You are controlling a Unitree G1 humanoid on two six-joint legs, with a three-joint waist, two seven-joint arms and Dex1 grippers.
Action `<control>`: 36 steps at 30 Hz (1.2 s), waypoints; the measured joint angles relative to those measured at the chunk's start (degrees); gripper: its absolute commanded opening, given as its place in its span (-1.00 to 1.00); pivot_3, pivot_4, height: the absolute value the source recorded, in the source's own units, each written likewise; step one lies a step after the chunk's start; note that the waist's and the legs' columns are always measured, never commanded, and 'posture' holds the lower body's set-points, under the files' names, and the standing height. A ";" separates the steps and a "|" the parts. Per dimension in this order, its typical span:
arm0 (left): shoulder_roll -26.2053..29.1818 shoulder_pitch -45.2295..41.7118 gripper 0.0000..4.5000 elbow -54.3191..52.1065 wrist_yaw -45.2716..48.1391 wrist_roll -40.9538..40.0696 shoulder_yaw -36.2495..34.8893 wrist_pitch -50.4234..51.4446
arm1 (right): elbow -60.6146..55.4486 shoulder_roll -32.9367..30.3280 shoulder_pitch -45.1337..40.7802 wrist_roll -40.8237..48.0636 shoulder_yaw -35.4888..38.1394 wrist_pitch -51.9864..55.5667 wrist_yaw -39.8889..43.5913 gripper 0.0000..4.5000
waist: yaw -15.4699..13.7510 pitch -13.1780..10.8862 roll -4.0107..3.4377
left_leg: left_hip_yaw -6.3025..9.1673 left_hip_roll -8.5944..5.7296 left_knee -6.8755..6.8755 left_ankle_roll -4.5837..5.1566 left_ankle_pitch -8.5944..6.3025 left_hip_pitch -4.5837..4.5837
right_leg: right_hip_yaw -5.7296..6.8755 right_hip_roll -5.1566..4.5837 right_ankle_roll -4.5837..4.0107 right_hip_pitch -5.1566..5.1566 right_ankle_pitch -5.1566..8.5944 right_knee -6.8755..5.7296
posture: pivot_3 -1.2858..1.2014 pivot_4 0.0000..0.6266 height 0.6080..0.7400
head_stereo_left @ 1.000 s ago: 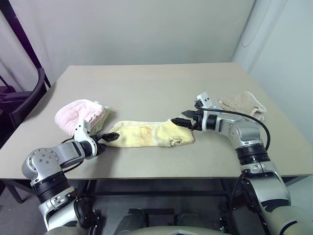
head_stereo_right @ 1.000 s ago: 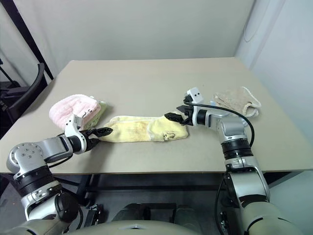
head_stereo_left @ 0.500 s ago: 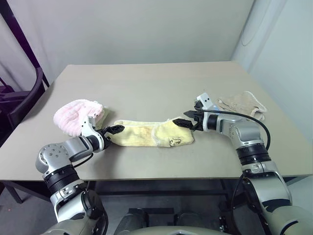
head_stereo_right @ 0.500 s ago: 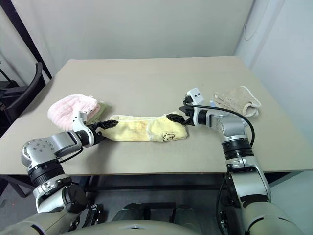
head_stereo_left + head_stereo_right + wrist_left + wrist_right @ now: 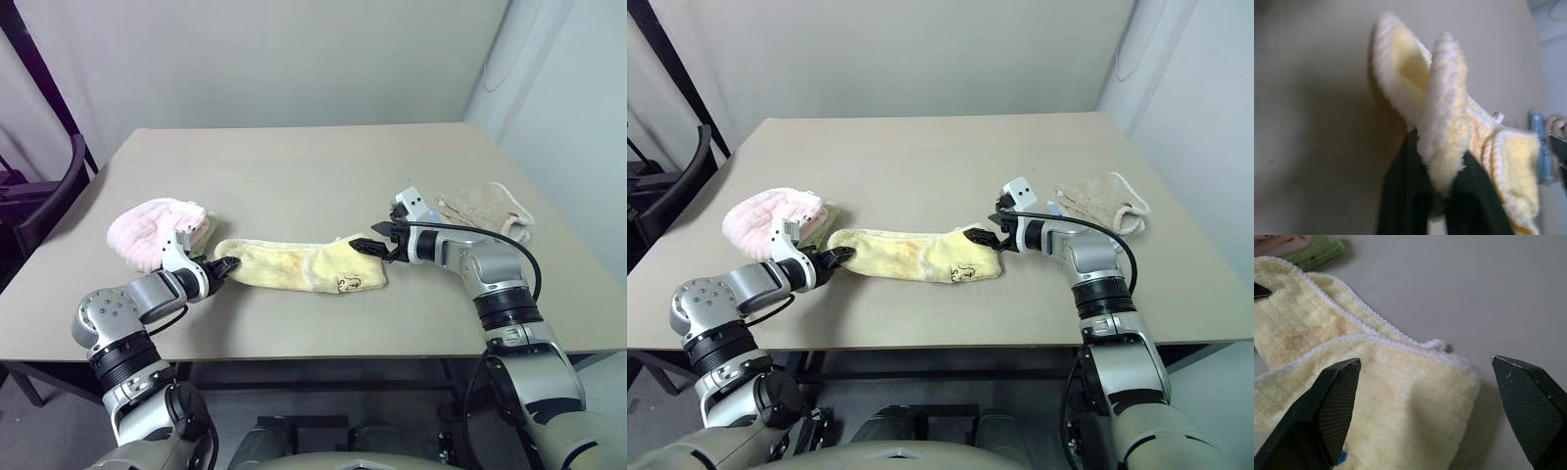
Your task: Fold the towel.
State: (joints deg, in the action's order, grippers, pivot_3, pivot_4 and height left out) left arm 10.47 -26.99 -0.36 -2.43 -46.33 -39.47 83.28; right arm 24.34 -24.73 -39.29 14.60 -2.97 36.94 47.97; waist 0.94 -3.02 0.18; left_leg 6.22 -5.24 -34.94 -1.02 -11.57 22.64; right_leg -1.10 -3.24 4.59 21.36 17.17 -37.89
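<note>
The pale yellow towel (image 5: 299,264) lies in a loose, partly folded strip across the front middle of the table, with a small dark motif near its right end. My left gripper (image 5: 225,265) is at the strip's left end, shut on the towel's thick white-edged fold (image 5: 1444,122), which bulges up between the two fingers. My right gripper (image 5: 369,244) hovers open over the towel's right corner (image 5: 1415,396), one finger (image 5: 1334,404) over the cloth and the other over bare table.
A pink fluffy towel (image 5: 152,228) lies just behind my left gripper, with a green cloth (image 5: 1322,252) tucked beside it. At the right rear lies a beige towel (image 5: 487,209). A dark chair (image 5: 49,201) stands off the table's left edge (image 5: 59,255).
My left gripper has shut on the towel's left end, which is now bunched between its fingers. The right arm has stayed where it was, still open.
</note>
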 measured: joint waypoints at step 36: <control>7.18 -17.08 -0.99 -3.63 32.67 3.15 46.14 -7.74 | -2.51 -1.12 4.15 0.39 7.21 -1.94 -9.25 1.00 | -0.29 -0.10 0.04 | -0.01 0.00 0.14 0.18 0.11 0.77 | -0.06 0.02 -0.03 0.57 0.00 0.25 | 0.03 -1.00 1.00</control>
State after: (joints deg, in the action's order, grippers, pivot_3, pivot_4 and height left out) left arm 17.65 -44.07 -4.00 30.23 -43.18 6.68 75.54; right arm 21.83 -25.85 -35.13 14.99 4.25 35.00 38.72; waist 0.65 -3.12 0.22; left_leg 6.21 -5.24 -34.80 -0.84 -11.46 23.41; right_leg -1.16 -3.22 4.56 21.93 17.17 -37.64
